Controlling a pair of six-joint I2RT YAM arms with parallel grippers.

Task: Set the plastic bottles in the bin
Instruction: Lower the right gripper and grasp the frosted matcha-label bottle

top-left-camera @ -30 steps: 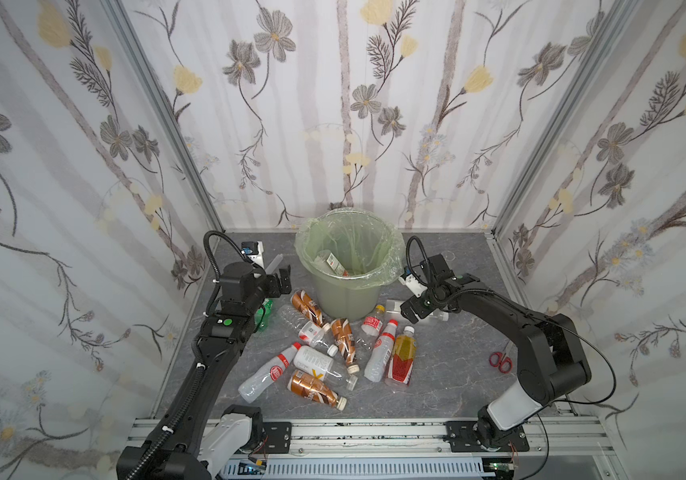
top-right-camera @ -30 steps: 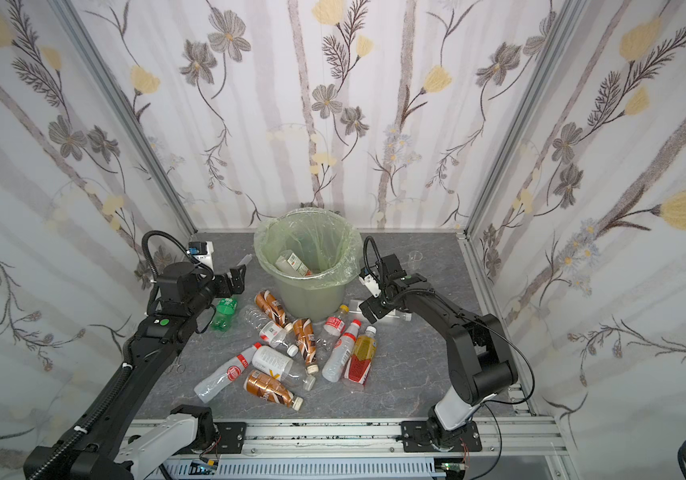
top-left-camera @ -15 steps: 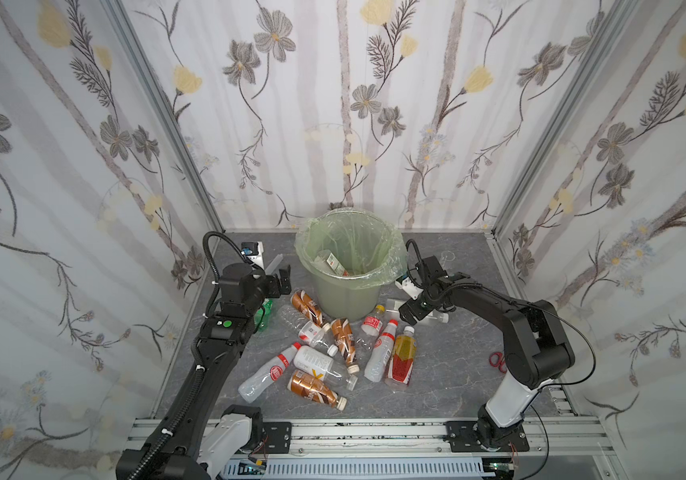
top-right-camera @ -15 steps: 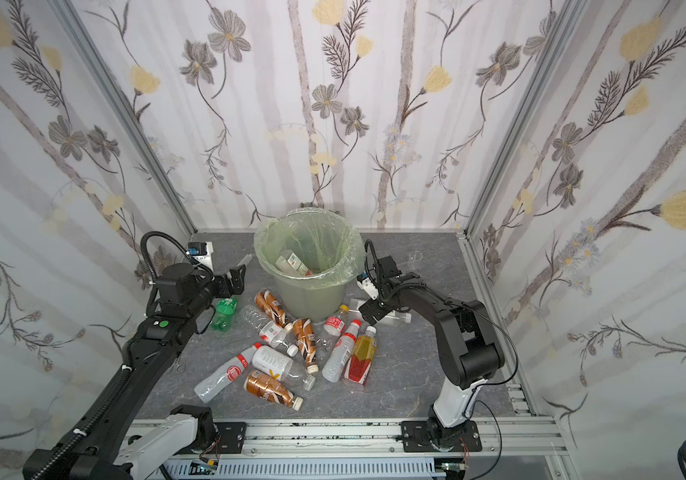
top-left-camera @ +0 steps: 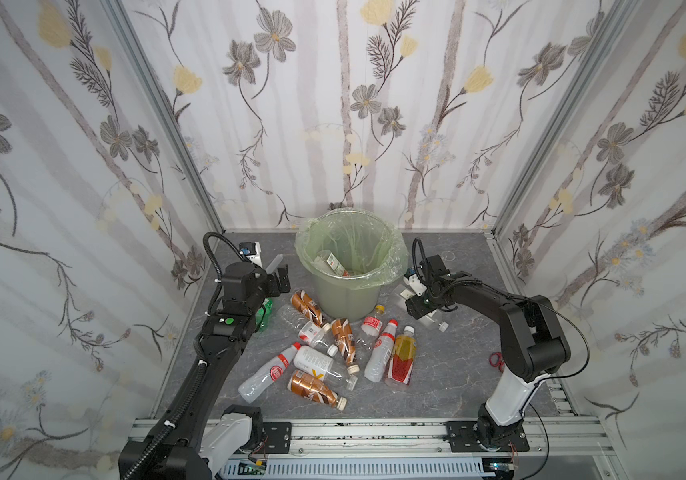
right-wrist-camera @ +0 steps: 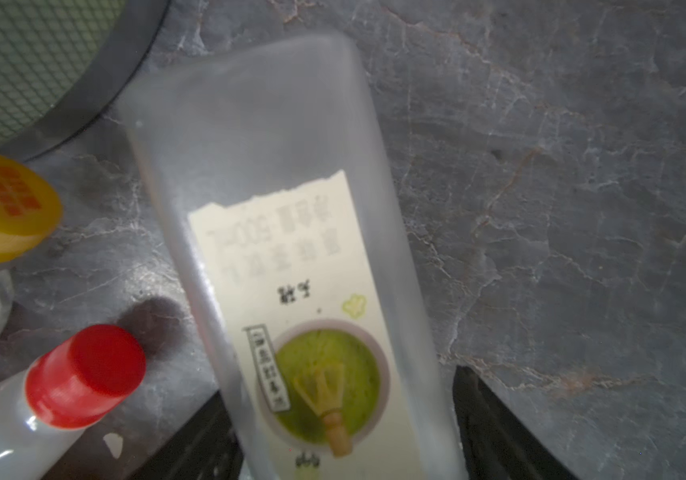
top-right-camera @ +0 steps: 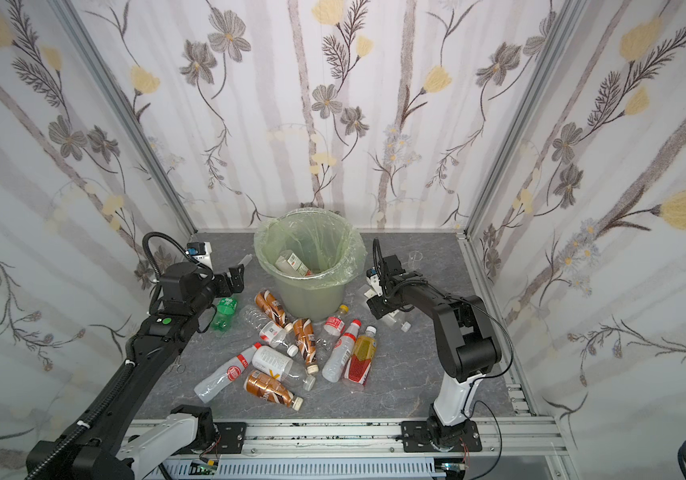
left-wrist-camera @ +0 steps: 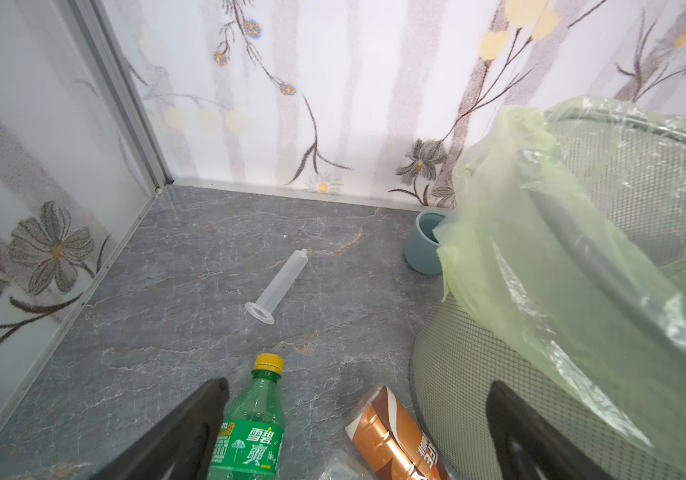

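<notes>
The bin [top-left-camera: 349, 293] [top-right-camera: 312, 296], a grey-green bucket with a pale green bag, stands at the back middle with a bottle [top-left-camera: 330, 262] inside. Several plastic bottles [top-left-camera: 333, 345] [top-right-camera: 291, 353] lie in front of it, brown, white with red caps, and clear. My right gripper [top-left-camera: 418, 309] [top-right-camera: 379, 309] [right-wrist-camera: 345, 432] is low on the floor right of the bin. Its fingers press both sides of a frosted flat rectangular bottle [right-wrist-camera: 291, 232] with a green-tea label. My left gripper [top-left-camera: 279, 278] [left-wrist-camera: 357, 386] hangs open left of the bin. Below it lie a green bottle [left-wrist-camera: 249, 428] [top-right-camera: 224, 309] and a brown bottle [left-wrist-camera: 395, 436].
A clear syringe [left-wrist-camera: 281, 284] and a blue-grey cup [left-wrist-camera: 424, 245] lie behind the left gripper near the back wall. Red-handled scissors [top-left-camera: 498, 359] lie at the right by the right arm's base. A yellow cap [right-wrist-camera: 4, 208] and a red cap [right-wrist-camera: 87, 374] lie beside the flat bottle.
The right jaws have narrowed onto the flat bottle. The right arm's elbow has swung in. The left arm has stayed still.
</notes>
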